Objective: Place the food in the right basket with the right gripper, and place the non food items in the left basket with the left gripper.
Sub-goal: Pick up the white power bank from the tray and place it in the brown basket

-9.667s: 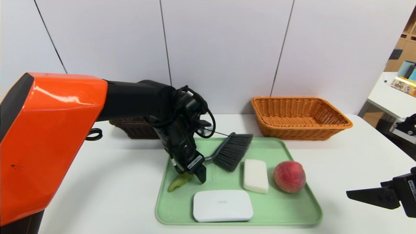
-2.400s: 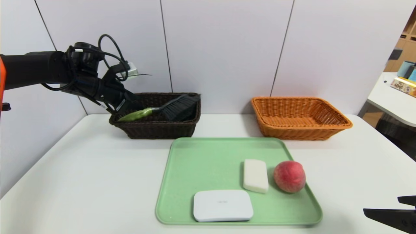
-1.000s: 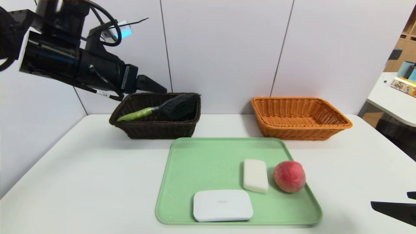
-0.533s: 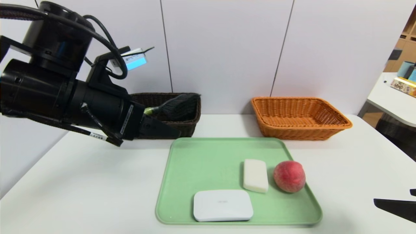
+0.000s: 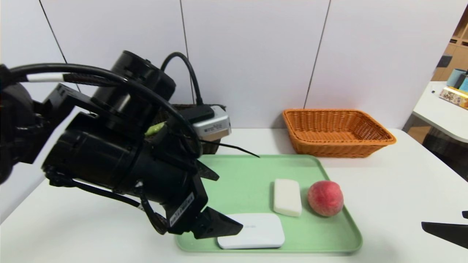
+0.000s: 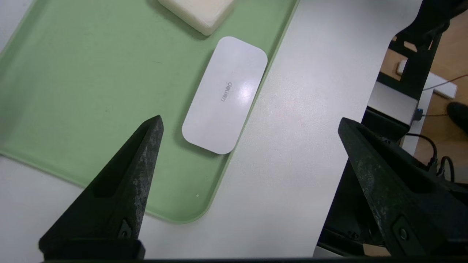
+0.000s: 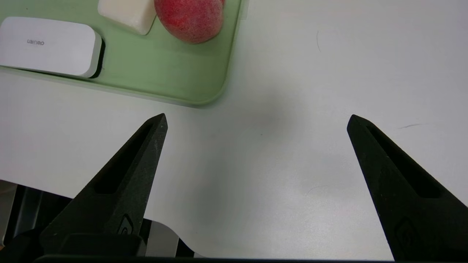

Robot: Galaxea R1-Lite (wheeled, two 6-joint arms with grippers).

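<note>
- Presumably in hand: collecting non-food; left gripper (image 5: 230,202), wide apart and holding nothing, above the tray's near left part.
- Next move, as judged: lower over white box (image 5: 252,232), then close.
- Right gripper (image 7: 257,117): spread wide, unladen, idle beside the tray.
- Green tray (image 5: 234,166): white box, white bar (image 5: 287,197), peach (image 5: 325,198).
- Dark basket (image 5: 210,148): green handle (image 5: 155,128) visible, rest hidden.
- Orange basket (image 5: 340,146): unfilled.
</note>
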